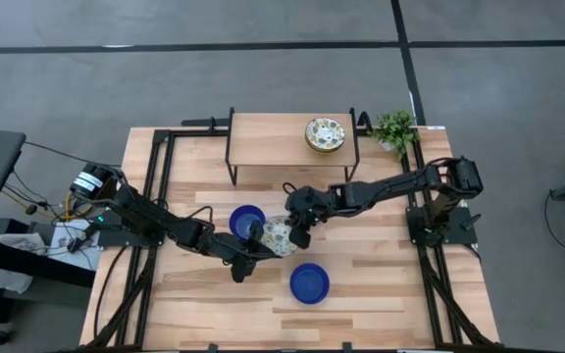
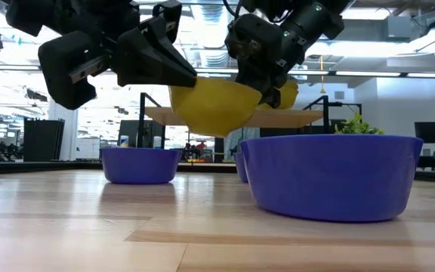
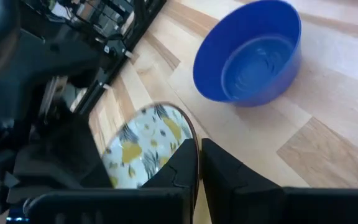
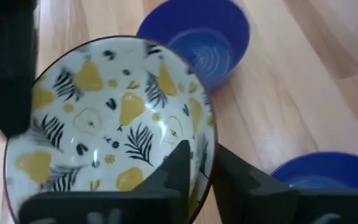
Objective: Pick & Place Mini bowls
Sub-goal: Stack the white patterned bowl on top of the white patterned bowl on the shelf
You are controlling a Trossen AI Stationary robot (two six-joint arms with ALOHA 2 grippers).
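Two grippers pinch one patterned bowl (image 1: 280, 235) aloft at mid-table: a handover, I judge.

My left gripper (image 3: 199, 163) is clamped on its rim, and my right gripper (image 4: 202, 163) bites the opposite rim, fingers either side of the wall. It hangs between two blue bowls (image 1: 247, 220) (image 1: 309, 282); another patterned bowl (image 1: 326, 134) sits on the raised shelf (image 1: 263, 132). Next, one grip must let go before the other carries. No writing is readable.
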